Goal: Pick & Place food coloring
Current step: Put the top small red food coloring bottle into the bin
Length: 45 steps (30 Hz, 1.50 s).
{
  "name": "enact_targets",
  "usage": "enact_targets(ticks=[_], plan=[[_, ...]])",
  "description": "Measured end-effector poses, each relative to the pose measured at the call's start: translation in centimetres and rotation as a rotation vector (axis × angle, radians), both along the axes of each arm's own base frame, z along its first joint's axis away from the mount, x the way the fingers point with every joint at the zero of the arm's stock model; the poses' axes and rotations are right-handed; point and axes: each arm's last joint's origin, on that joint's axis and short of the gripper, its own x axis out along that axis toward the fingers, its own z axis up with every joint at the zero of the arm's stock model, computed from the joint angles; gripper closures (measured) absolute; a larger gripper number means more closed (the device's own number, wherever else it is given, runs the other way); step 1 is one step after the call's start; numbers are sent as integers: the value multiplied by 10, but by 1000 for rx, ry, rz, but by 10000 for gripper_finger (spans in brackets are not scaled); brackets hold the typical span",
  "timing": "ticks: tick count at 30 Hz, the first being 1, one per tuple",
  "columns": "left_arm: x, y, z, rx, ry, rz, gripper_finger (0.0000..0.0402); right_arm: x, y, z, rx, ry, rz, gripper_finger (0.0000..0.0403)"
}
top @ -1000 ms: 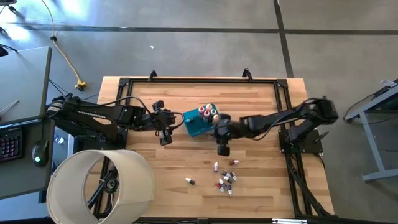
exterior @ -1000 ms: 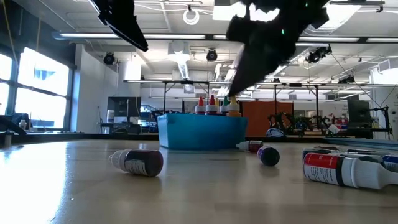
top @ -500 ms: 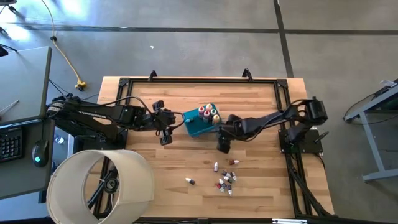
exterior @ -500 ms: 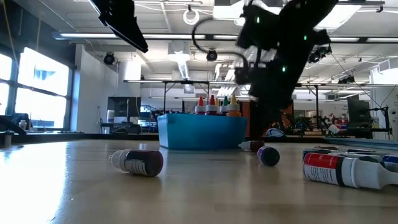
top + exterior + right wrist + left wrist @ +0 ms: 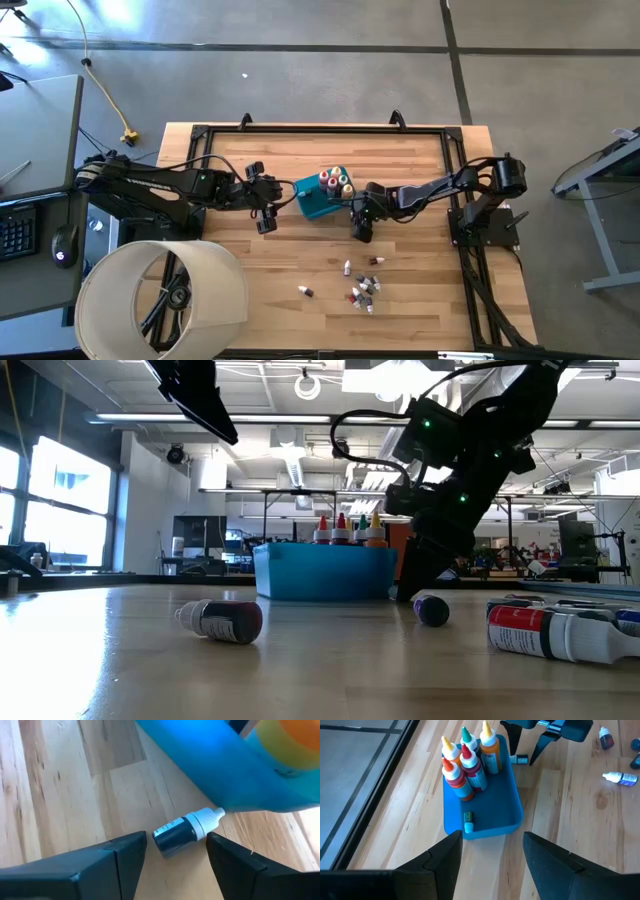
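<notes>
The food coloring is split between two places. Several squeeze bottles stand upright in the blue tub, and a tiny green one lies on the tub's floor. My right gripper is open and low over the table at the tub's right side. A dark vial with a white cap lies on its side on the wood between the fingers, touching neither. My left gripper stands open just left of the tub, with nothing between its fingers.
Several loose vials lie on the wood nearer the front edge, and one lies apart. The low view shows a dark-red vial and a red-labelled one on their sides. A big pale drum stands at the front left corner.
My right gripper has come down from beside the tub's bottles to the table at the tub's right side, and its arm has drawn back toward the right edge. It now stands astride the dark vial. The tub, the bottles and my left arm have kept still.
</notes>
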Motion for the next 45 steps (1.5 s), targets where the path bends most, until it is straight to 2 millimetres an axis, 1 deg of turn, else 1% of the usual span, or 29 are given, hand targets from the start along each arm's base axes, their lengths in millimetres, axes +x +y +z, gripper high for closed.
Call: enact_targets(ticks=[2,5,10,18,25,28,31,36,40,42,45], plan=[[0,0,0,-5,-3,4,197,-2,-1,-2,26,-18,-18,201],[0,0,0,-6,-3,5,197,-2,-4,-3,66,-45,-106,207],[0,0,0,-6,-3,5,197,-3,-11,-3,63,-61,-202,225],[0,0,0,-7,-4,5,197,-3,-13,-4,74,-54,-196,263],[0,0,0,-7,-4,4,197,-4,-13,-4,81,-50,-193,317],[0,0,0,-7,-4,4,197,-1,-11,-2,130,-65,-202,334],[0,0,0,-10,-5,5,197,5,-6,2,186,-77,-183,335],[0,0,0,-13,-4,2,197,20,11,16,306,-113,-70,324],[0,0,0,-18,-4,-3,197,36,19,36,305,-185,-3,327],[0,0,0,-17,-4,-3,197,47,20,50,258,-236,42,327],[0,0,0,-17,-5,-3,197,63,20,77,45,-317,85,326]])
